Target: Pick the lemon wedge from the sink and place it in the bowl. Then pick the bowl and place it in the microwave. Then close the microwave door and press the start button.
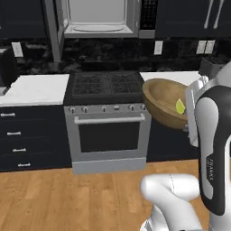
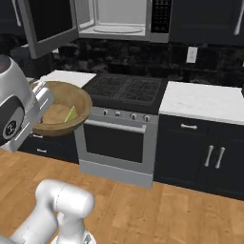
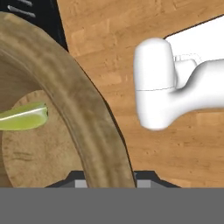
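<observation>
1. Wooden bowl held tilted in the air in the left base view, right of the grey oven range, rim clamped at the end of the white arm. Lemon wedge resting inside, low against the bowl's wall. Microwave mounted above the range, cavity lit and open, glass plate visible; microwave door swung out at the left. White table left of the range.

2. Seen from the right base view: bowl up off the floor, left of the range, tipped toward the camera, wedge lying inside. Microwave above, door hanging open to the left. Pale table over dark cabinets on the right.

3. Close in the hand view: claw closed partway onto the bowl rim, one dark tip either side of the wall. Wedge on the bowl's flat bottom, left of the rim. Wood floor beyond.
</observation>
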